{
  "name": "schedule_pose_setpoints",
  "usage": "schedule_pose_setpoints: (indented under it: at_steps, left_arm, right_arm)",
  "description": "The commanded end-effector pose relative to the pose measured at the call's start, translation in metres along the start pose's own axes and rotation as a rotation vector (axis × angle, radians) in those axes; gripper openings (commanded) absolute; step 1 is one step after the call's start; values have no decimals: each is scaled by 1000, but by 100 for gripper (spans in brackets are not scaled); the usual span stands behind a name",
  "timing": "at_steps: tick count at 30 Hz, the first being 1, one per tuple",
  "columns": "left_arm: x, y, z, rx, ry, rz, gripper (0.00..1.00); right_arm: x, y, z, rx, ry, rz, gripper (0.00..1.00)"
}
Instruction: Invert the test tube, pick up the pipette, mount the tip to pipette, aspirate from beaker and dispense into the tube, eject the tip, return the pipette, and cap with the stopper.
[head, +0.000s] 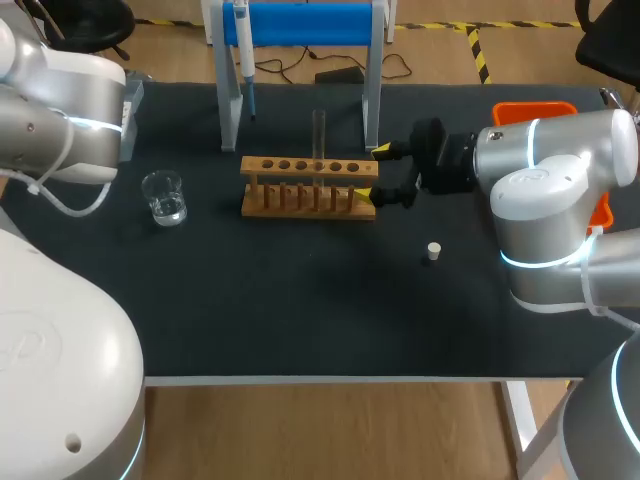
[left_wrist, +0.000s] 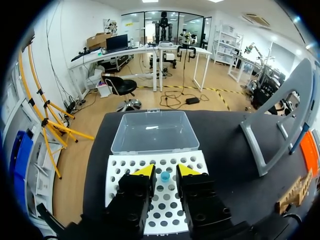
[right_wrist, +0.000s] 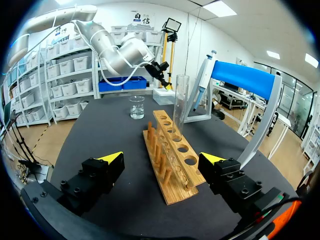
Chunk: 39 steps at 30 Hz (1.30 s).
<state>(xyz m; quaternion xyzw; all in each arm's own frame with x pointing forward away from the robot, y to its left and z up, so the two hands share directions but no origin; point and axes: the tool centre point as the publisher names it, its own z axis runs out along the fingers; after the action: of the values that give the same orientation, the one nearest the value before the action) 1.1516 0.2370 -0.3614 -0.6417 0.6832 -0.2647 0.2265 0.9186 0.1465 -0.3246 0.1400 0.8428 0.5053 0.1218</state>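
Closest in, the little white stopper (head: 433, 251) sits loose on the black table (head: 300, 320), near the right arm. Right gripper (head: 373, 172) is spread wide either side of the wooden rack (head: 310, 187)'s end, not squeezing it. Test tube (head: 319, 135) stands upright in that rack. Beaker (head: 163, 197) is off to the left, pipette (head: 243, 50) hangs on its stand (head: 372, 80). Left gripper (left_wrist: 166, 170), fingers a bit apart, hovers over the white tip tray (left_wrist: 120, 165), one blue tip (left_wrist: 164, 176) right below.
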Motion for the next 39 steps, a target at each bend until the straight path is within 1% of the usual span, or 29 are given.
schedule_pose_setpoints:
  at_steps: [1, 13, 17, 25, 27, 30, 31, 32, 33, 39]
  left_arm:
    - [-1, 0, 2, -4, 2, 1, 24]
    - [0, 1, 4, -12, 1, 7, 21]
    - [0, 1, 5, -16, -1, 11, 25]
    - [0, 1, 6, -18, -1, 14, 22]
    - [0, 1, 6, -19, -1, 13, 20]
    - [0, 1, 7, -19, -2, 12, 9]
    - [0, 1, 7, -19, -2, 12, 8]
    - [0, 1, 7, -20, -2, 11, 2]
    - [0, 1, 7, -20, -3, 11, 0]
    - [0, 2, 7, -22, -4, 8, 0]
  right_arm:
    - [0, 0, 0, 0, 1, 0, 100]
    - [0, 0, 0, 0, 1, 0, 100]
    - [0, 0, 0, 0, 1, 0, 100]
    - [0, 0, 0, 0, 1, 0, 100]
    - [0, 0, 0, 0, 1, 0, 100]
    - [0, 0, 0, 0, 1, 0, 100]
    - [0, 0, 0, 0, 1, 0, 100]
    - [0, 0, 0, 0, 1, 0, 100]
    - [0, 0, 0, 0, 1, 0, 100]
    - [0, 0, 0, 0, 1, 0, 100]
